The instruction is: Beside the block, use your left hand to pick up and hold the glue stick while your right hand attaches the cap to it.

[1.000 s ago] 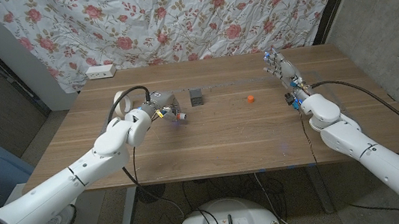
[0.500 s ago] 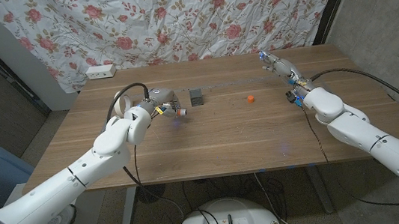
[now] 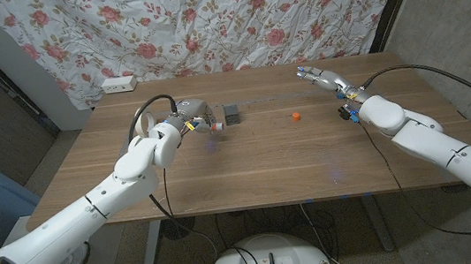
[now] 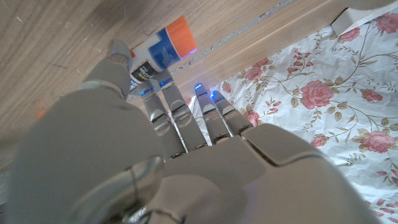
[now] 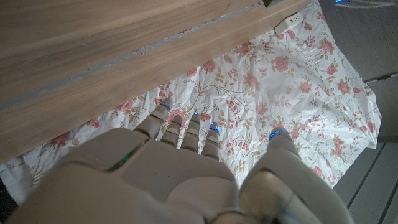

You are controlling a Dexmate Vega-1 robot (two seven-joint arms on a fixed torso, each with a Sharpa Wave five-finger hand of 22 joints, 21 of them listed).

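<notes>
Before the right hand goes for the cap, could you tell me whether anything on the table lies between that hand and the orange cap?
Nothing visible does. The orange cap lies alone on bare wood, and the table between it and the right hand holds nothing. The dark block sits on the cap's other side, near the left hand.

White glossy arms — black cables, grey robot hand with blue-lit fingertips.

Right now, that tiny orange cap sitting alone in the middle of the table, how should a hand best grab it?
Probably pinch the orange cap across its sides from straight above. It is small and low on the table, with bare wood all around it, so fingertips can close either side. The right hand hovers nearest, fingers apart.
</notes>
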